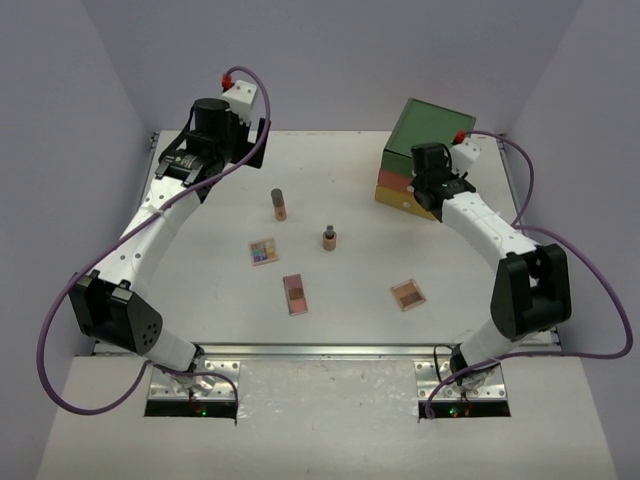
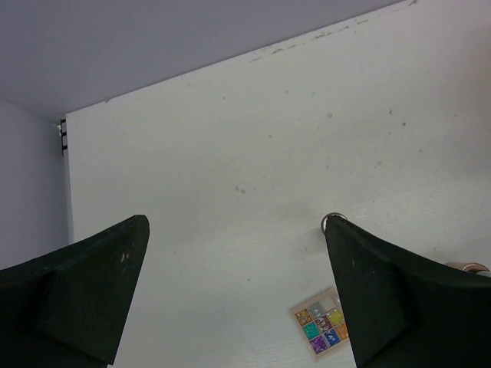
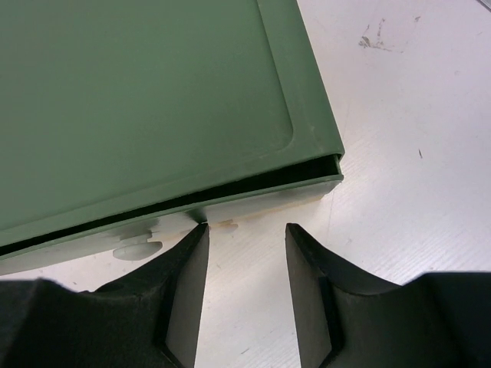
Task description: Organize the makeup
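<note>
Roughly mid-table: five pieces of makeup, all apart from one another. Two tubes, both upright: tall tan tube (image 1: pixel 279 205) at 10 o'clock from the table's middle, short brown tube (image 1: pixel 329 237) almost on the middle. Three flat palettes: multicolour palette (image 1: pixel 264 250) at 9 o'clock, long pink-brown palette (image 1: pixel 296 293) at 7 o'clock, square pink-brown palette (image 1: pixel 408 294) at 4 o'clock. One drawer box (image 1: pixel 425 150), green over orange over yellow, at 2 o'clock near the far right corner of the table (image 1: pixel 340 330). Wide margin of tabletop between the pieces and every edge but the near one.

Left gripper (image 2: pixel 234 224) at 10 o'clock near the far left corner, fingers wide, nothing between them. Right gripper (image 3: pixel 247 230) at the box's front, fingers narrow yet parted, nothing between them, tips just beside the green drawer's lip.

Only from the left wrist: the multicolour palette's grid of coloured squares, and a tube's rim peeking past one finger. Only from the right wrist: a dark slit under the green top's edge and a rounded knob (image 3: pixel 138 248) on the drawer front. All five pieces together only from above.
</note>
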`<state>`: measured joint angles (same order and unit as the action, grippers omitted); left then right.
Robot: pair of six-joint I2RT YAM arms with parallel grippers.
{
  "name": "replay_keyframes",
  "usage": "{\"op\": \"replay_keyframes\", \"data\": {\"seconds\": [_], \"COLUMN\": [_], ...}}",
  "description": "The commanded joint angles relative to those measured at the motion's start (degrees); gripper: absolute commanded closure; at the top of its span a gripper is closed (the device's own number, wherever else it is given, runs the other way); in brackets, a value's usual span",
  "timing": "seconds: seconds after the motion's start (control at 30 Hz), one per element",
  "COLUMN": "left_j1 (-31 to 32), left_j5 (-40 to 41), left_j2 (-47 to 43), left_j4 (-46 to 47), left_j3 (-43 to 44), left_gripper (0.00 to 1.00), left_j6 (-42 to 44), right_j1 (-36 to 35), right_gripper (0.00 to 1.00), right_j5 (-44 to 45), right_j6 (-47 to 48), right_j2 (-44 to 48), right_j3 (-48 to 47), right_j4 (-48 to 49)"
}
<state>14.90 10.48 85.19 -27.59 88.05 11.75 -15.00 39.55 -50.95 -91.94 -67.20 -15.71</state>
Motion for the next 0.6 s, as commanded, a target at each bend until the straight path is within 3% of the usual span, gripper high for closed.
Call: {"op": "replay_keyframes", "data": {"seconds": [0.0, 0.27, 0.43, 0.57], "left_j1": [-0.8, -0.9, -1.2, -1.4], "left_j5": [0.3, 0.3, 0.3, 0.3], "left_j2": [-0.6, -1.0, -1.2, -1.1], "left_j4": [2.7, 2.8, 3.0, 3.2], "left_j3": [-0.2, -0.4, -0.9, -1.3], "left_gripper": [0.03, 0.03, 0.03, 0.03], "left_j6": [0.1, 0.1, 0.2, 0.1], "right_j1": [1.2, 1.5, 1.5, 1.3], "right_gripper": [0.55, 0.54, 0.54, 0.54], "right_j5": [3.5, 1.0, -4.1, -8.5], "right_j6": [0.1, 1.2, 2.4, 5.0], "right_j2": [0.7, 0.7, 4.5, 10.1], "right_j3": [-1.0, -1.9, 3.8, 11.5], "right_j4": [4.5, 4.7, 4.8, 10.2]}}
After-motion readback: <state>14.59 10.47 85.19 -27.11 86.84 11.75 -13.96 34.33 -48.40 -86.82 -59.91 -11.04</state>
